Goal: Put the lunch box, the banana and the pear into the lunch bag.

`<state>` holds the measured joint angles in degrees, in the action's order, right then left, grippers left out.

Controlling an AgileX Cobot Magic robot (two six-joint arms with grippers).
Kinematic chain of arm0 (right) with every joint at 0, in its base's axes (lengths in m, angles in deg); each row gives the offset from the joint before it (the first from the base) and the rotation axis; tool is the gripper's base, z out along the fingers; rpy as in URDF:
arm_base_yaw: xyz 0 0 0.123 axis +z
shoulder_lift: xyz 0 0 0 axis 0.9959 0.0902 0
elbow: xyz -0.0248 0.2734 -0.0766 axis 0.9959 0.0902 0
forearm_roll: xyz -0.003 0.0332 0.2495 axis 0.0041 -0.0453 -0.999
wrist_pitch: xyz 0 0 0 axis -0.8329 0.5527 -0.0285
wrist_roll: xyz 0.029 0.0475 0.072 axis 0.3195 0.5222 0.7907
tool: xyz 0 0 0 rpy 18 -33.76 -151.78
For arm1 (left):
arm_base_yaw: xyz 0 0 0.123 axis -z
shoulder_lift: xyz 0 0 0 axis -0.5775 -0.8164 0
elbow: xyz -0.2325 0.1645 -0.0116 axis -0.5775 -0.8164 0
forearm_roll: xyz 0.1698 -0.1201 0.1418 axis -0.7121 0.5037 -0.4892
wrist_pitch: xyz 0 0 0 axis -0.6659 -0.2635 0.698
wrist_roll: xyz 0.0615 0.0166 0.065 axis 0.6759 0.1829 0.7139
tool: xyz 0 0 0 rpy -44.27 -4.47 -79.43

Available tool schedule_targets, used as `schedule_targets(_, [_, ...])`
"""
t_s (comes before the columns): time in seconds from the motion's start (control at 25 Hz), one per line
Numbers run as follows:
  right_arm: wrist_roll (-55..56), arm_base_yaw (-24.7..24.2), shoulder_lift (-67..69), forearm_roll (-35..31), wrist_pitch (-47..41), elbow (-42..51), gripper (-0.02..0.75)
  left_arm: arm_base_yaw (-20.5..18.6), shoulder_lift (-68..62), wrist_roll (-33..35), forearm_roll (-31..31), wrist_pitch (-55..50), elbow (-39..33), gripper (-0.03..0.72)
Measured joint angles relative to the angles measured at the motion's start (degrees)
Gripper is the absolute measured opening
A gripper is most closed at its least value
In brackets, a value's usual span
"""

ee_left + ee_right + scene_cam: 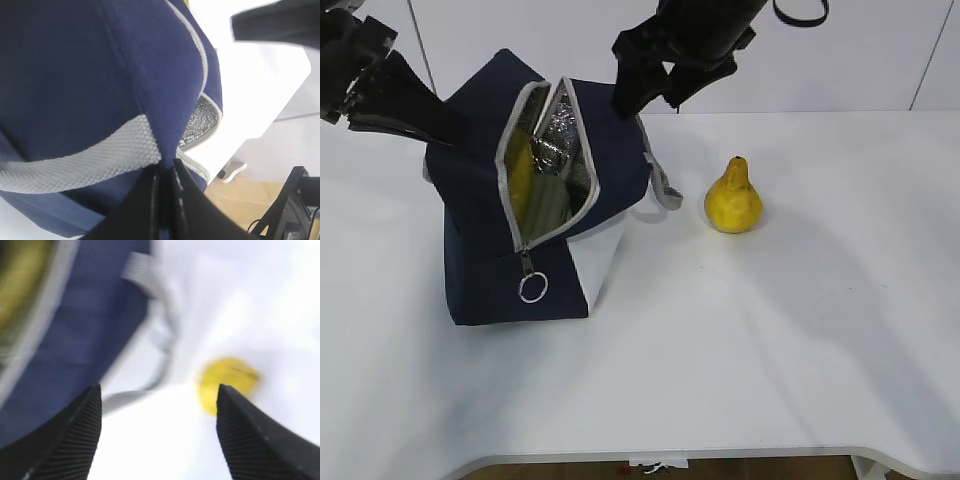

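Note:
The navy lunch bag (480, 250) stands tilted on the white table with its zipper open. Inside it I see the yellow banana (519, 178) and the sage-green lid of the lunch box (549, 203) against the silver lining. My left gripper (445, 132) is shut on the bag's blue fabric by its grey webbing (80, 165), at the bag's far left side; the left gripper (165, 169) has cloth pinched between its fingers. The pear (733, 198) stands upright on the table right of the bag. My right gripper (650, 100) hangs open and empty above the bag's right edge. In the blurred right wrist view, the right gripper (159, 390) is over bare table between the bag (75, 335) and the pear (227, 382).
A grey handle loop (665, 190) lies on the table between the bag and the pear. The zipper's ring pull (532, 288) hangs down the bag's front. The table's front edge (720, 455) runs along the bottom, and a white wall stands behind.

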<state>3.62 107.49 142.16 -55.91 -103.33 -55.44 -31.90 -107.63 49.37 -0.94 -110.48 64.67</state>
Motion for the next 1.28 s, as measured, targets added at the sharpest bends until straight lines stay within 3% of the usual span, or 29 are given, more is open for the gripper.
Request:
schedule_targets(0.16, [5.41, 0.00, 0.00, 7.89, -3.12, -3.42, 0.536, 0.00, 0.00, 0.00, 0.00, 0.00, 0.00, -0.006])
schedule_targets(0.48, [21.34, -0.34, 0.35, 29.66, -3.87, -3.67, 0.534, 0.00, 0.00, 0.00, 0.00, -0.04, 0.00, -0.006])
schedule_targets(1.28, [30.25, -5.30, 11.64, 26.92, -3.87, -3.67, 0.517, 0.00, 0.00, 0.00, -0.11, -0.35, 0.00, -0.006])
